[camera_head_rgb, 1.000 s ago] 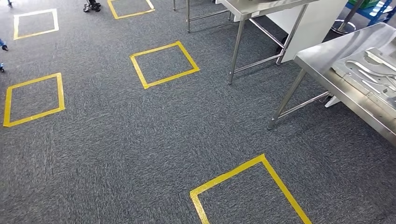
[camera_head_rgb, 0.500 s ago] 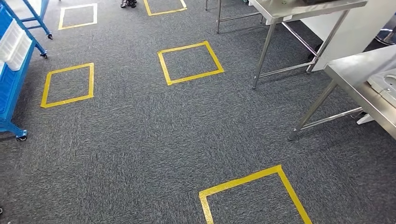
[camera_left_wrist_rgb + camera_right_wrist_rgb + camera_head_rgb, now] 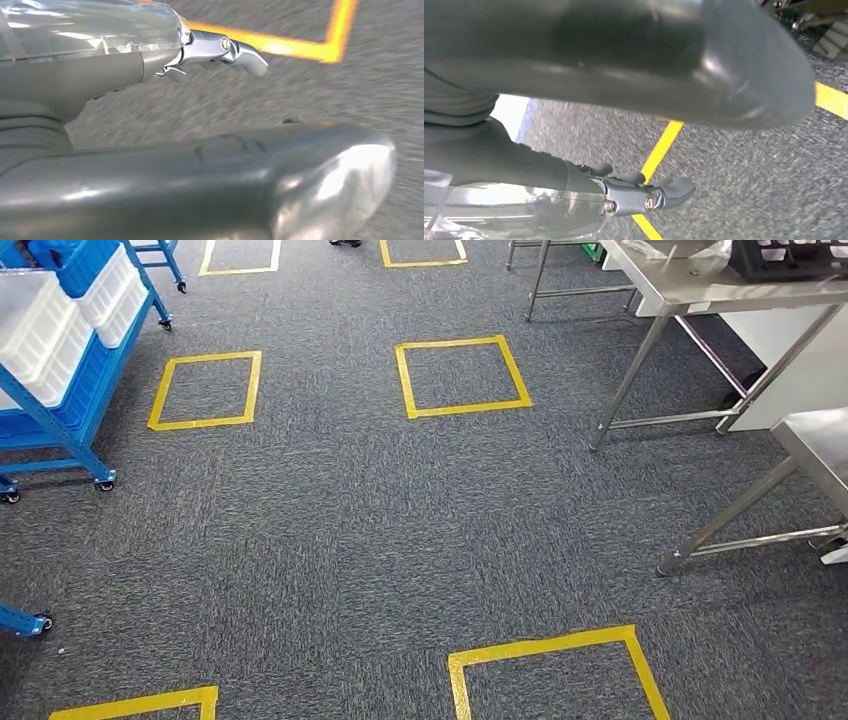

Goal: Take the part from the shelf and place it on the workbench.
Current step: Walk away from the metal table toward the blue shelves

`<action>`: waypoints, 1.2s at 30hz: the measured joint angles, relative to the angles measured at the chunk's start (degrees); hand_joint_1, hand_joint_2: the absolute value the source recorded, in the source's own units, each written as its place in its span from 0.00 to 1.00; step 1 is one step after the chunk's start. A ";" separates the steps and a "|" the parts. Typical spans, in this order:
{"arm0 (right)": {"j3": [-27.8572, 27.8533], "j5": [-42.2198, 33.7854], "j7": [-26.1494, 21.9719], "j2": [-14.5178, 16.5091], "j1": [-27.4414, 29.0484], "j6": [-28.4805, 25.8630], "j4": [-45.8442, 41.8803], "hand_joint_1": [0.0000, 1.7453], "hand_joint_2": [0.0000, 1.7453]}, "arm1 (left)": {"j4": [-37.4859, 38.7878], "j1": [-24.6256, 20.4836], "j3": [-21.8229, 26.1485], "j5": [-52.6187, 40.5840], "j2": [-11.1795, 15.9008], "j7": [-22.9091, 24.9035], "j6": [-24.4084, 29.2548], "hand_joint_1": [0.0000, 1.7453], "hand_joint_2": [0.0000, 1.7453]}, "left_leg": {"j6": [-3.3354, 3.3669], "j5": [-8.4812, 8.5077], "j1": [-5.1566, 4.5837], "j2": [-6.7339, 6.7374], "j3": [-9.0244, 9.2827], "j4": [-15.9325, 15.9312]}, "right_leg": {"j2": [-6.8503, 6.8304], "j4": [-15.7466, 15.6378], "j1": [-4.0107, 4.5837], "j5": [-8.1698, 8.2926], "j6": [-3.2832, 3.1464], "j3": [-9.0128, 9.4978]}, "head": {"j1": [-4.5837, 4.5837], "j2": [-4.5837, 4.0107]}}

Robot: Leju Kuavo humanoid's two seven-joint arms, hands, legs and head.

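Note:
A blue wheeled shelf [image 3: 78, 412] stands at the far left of the head view, carrying white bins [image 3: 48, 332]. The corner of a steel workbench [image 3: 815, 445] shows at the right edge. My left hand [image 3: 95, 70] hangs above the grey carpet; its thumb [image 3: 280, 175] and fingers [image 3: 240, 49] are apart with nothing between them. My right hand [image 3: 499, 160] hangs the same way, thumb [image 3: 704, 65] apart from the fingers [image 3: 674, 190], holding nothing. I cannot make out the part on the shelf.
A second steel table [image 3: 700, 290] with a dark tray [image 3: 790, 255] stands at the back right, its legs reaching the carpet. Yellow tape squares [image 3: 462, 377] mark the floor. Another blue frame's castor [image 3: 30, 622] sits at the lower left.
The camera has turned left. The blue shelf with white bins has come into the picture at the left, and the workbench with metal parts has slid off the right edge.

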 joint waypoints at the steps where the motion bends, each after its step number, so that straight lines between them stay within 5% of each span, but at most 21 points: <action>1: -0.02 -0.16 -0.34 -0.02 0.16 -0.01 0.09 0.00 0.00 | -1.41 0.34 -1.72 1.03 -0.68 -1.23 -0.36 0.00 0.00 | 0.11 0.06 -0.07 -0.61 -0.10 0.03 | 0.77 4.06 -0.01 -1.74 0.04 -2.09 | 0.00 0.00; 3: -0.05 -0.26 -1.20 -0.04 0.48 -0.03 0.23 0.00 0.00 | -6.69 2.30 -7.96 6.74 -2.89 -2.33 -1.39 0.00 0.00 | 0.14 0.03 -0.16 -1.87 -0.13 0.17 | 1.17 8.32 -0.03 -2.27 0.09 -4.56 | 0.00 0.00; 5: -0.05 -0.07 -1.99 -0.04 0.72 0.00 0.26 0.00 0.00 | -12.87 5.01 -17.64 13.85 -5.02 -2.59 -1.65 0.00 0.00 | 0.06 -0.11 -0.12 -3.27 -0.08 0.50 | 1.59 3.54 -0.16 1.72 0.01 -2.69 | 0.00 0.00; 7: -0.05 0.16 -2.25 -0.04 0.83 0.06 0.27 0.00 0.00 | -17.61 6.79 -27.99 19.22 -6.08 -2.63 -0.73 0.00 0.00 | -0.24 -0.26 -0.11 -4.84 -0.37 1.02 | 3.58 -4.21 -0.37 5.33 -0.23 0.64 | 0.00 0.00; 9: -0.04 0.23 -2.27 -0.02 0.40 0.08 0.26 0.00 0.00 | -21.29 7.59 -37.55 24.82 -6.33 -2.31 0.96 0.00 0.00 | -0.83 -0.20 -0.09 -6.20 -1.01 1.34 | 4.66 -7.35 -0.31 6.05 -0.61 1.80 | 0.00 0.00; 11: -0.03 0.22 -2.29 0.07 -0.32 0.04 0.17 0.00 0.00 | -24.27 8.33 -46.43 30.35 -6.21 -1.62 2.58 0.00 0.00 | -1.58 -0.03 0.01 -7.10 -1.48 1.30 | 3.57 -7.64 -0.21 6.26 -1.25 1.80 | 0.00 0.00; 13: -0.03 0.17 -2.30 0.16 -0.68 0.02 0.07 0.00 0.00 | -26.48 8.99 -53.39 33.42 -5.99 -1.08 3.60 0.00 0.00 | -2.12 -1.22 -0.01 -5.15 -2.22 2.91 | 2.36 -8.08 -0.30 6.54 -2.16 1.99 | -0.02 0.00; 15: -0.04 0.14 -2.37 0.20 -0.59 0.01 0.03 0.00 0.00 | -27.97 9.39 -58.22 35.46 -5.74 -0.91 4.36 0.00 0.00 | -2.56 -4.86 0.06 -1.86 -4.85 8.91 | 1.03 -8.31 -0.18 6.61 -2.79 2.06 | -0.05 0.00; 17: -0.05 0.08 -2.52 0.20 -0.32 -0.05 0.04 0.00 0.00 | -29.17 9.83 -62.64 39.26 -5.24 -0.68 5.90 0.00 0.00 | -2.98 -8.25 0.31 -0.68 -8.31 16.45 | -0.37 -8.28 0.03 6.54 -2.97 2.00 | -0.07 0.00; 18: -0.05 0.04 -2.61 0.20 -0.24 -0.11 0.04 0.00 0.00 | -29.85 10.20 -65.07 41.93 -4.85 -0.37 7.06 0.00 0.00 | -3.11 -8.52 0.41 -0.51 -9.03 18.16 | -1.03 -8.27 0.08 6.51 -2.96 1.99 | -0.07 0.00; 20: -0.07 -0.03 -2.73 0.27 -0.27 -0.23 0.04 0.00 0.00 | -31.49 11.01 -70.32 47.87 -3.82 0.63 9.68 0.00 0.00 | -3.10 -5.88 0.49 0.04 -7.00 14.60 | -2.20 -8.24 0.10 6.37 -2.81 2.14 | -0.07 0.00; 22: -0.08 -0.04 -2.76 0.42 -0.28 -0.27 0.04 0.00 0.00 | -33.36 11.29 -75.92 53.30 -2.49 1.66 12.06 0.00 0.00 | -2.64 -2.39 0.23 2.41 -2.63 6.31 | -3.33 -8.13 0.26 6.10 -2.41 2.46 | -0.07 0.00; 24: -0.09 -0.03 -2.70 0.56 -0.33 -0.27 0.04 0.00 0.00 | -34.90 11.18 -80.91 57.62 -1.15 2.34 13.95 0.00 0.00 | -1.94 -1.08 -0.22 4.00 -0.54 1.77 | -4.45 -8.03 0.49 5.86 -1.84 2.70 | -0.04 0.00; 27: -0.07 0.14 -2.57 0.77 -0.79 -0.44 -0.07 0.00 0.00 | -35.90 11.23 -86.72 63.41 0.68 2.67 16.18 0.00 0.00 | -0.91 -0.74 -0.40 2.50 -0.46 0.90 | -5.47 -7.91 0.31 5.51 -0.89 3.06 | -0.02 0.00; 29: -0.06 0.39 -2.44 0.87 -0.94 -0.77 -0.19 0.00 0.00 | -36.04 11.18 -89.80 67.35 1.69 2.53 17.55 0.00 0.00 | -0.18 -0.23 -0.17 1.36 -0.08 0.26 | -3.01 -5.14 0.04 3.47 -0.34 2.06 | -0.01 0.00; 31: -0.05 0.72 -2.27 0.89 -0.90 -1.02 -0.22 0.00 0.00 | -36.07 11.05 -92.61 70.76 2.75 2.16 18.92 0.00 0.00 | 0.20 0.01 -0.09 0.18 -0.07 0.10 | 0.12 2.01 -0.12 -0.33 -0.09 -1.39 | 0.01 0.00; 33: -0.05 0.91 -2.13 0.88 -0.85 -1.10 -0.22 0.00 0.00 | -36.07 11.11 -94.99 73.27 3.74 1.79 20.18 0.00 0.00 | 0.28 0.01 -0.17 -1.23 -0.19 0.24 | 0.93 7.84 -0.14 -2.07 0.02 -4.48 | 0.02 0.00; 34: -0.05 0.93 -2.10 0.88 -0.82 -1.10 -0.22 0.00 0.00 | -36.08 11.20 -96.08 74.15 4.16 1.66 20.72 0.00 0.00 | 0.26 -0.03 -0.18 -2.03 -0.19 0.37 | 1.02 7.74 -0.14 -1.12 0.00 -4.64 | 0.02 0.00; 36: -0.05 0.90 -2.10 0.84 -0.78 -1.12 -0.22 0.00 0.00 | -36.18 11.33 -97.93 75.25 4.93 1.47 21.55 0.00 0.00 | 0.04 -0.22 -0.11 -3.60 -0.13 0.75 | 1.72 1.60 -0.25 3.27 -0.12 -2.15 | 0.02 0.00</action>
